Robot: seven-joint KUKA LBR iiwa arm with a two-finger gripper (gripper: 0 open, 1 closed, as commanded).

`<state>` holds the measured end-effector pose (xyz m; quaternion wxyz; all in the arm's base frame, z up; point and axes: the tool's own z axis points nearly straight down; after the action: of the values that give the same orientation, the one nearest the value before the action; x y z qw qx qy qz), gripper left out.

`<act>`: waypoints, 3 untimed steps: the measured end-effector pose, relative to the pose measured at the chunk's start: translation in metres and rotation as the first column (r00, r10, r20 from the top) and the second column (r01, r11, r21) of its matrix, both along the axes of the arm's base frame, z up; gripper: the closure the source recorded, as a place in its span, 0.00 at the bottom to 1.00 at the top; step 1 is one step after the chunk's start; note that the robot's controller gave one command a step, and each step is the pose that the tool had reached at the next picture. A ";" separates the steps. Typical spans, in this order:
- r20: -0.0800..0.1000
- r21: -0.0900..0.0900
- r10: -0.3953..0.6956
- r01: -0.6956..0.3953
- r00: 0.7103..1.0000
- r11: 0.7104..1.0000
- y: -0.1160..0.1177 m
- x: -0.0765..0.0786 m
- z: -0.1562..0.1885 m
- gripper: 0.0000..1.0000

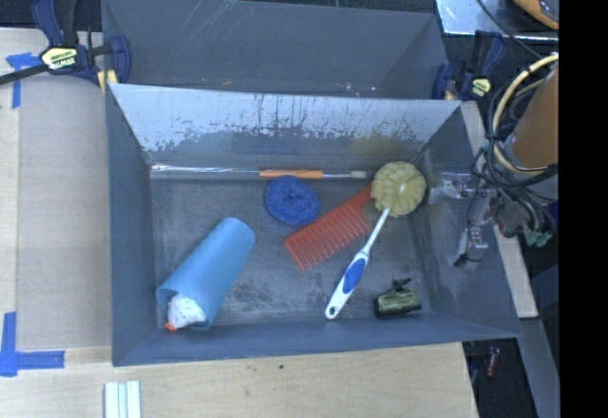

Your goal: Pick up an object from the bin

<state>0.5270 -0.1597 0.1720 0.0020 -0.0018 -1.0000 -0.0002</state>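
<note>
My gripper (470, 234) hangs over the sloping right wall of the bin, level with the middle of the floor. Nearest to it, just to its left, lies a dish brush (369, 240) with a round yellow head and a white and blue handle that runs down-left. A small dark block with a greenish end (396, 301) rests in the front right corner, below the gripper. A red comb (328, 231) lies slanted beside the brush handle. Nothing shows in the gripper.
A blue round scrubber (292, 199) sits mid-floor and a light blue cup (208, 272) lies on its side at the front left. A thin orange stick (302, 175) lies along the back wall. The arm and its cables stand outside the right rim.
</note>
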 end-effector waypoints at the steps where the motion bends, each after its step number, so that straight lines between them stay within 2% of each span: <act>1: 0.008 -0.002 0.004 -0.004 1.000 1.000 0.001 0.002 0.004 0.00; 2: 0.013 -0.002 0.045 -0.045 0.999 0.999 0.038 0.059 -0.082 0.00; 3: 0.021 -0.008 0.077 -0.077 0.997 0.997 0.029 0.062 -0.083 0.00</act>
<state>0.5888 -0.1305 0.0887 -0.0088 0.0366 -0.9993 0.0034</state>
